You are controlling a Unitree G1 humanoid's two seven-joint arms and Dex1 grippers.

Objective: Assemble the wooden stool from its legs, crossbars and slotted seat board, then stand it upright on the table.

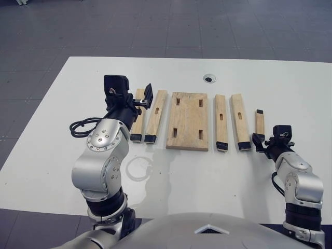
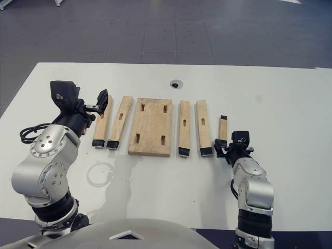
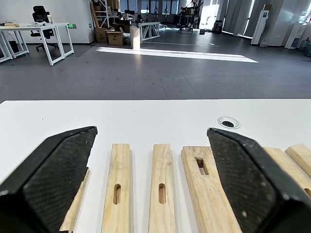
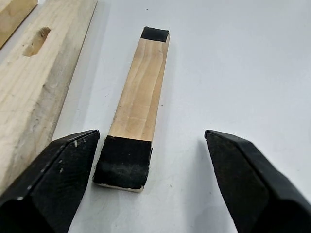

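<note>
The slotted seat board (image 1: pixel 188 120) lies flat mid-table. Two slotted legs (image 1: pixel 155 115) lie to its left and two more legs (image 1: pixel 240 120) to its right, all with dark ends. A short crossbar (image 1: pixel 259 123) with black end caps lies farthest right. My left gripper (image 1: pixel 132 95) hovers open above the table, short of the near ends of the left legs, holding nothing. In the left wrist view another wooden piece (image 3: pixel 77 206) shows beside one finger (image 3: pixel 53 179). My right gripper (image 1: pixel 270 141) rests open at the crossbar's near end (image 4: pixel 124 160), one finger (image 4: pixel 48 179) on each side.
A round cable hole (image 1: pixel 209 79) sits in the white table (image 1: pixel 290 93) behind the parts. A black cable loop (image 1: pixel 80 127) lies left of my left arm. Bare tabletop stretches in front of the parts and to the far right.
</note>
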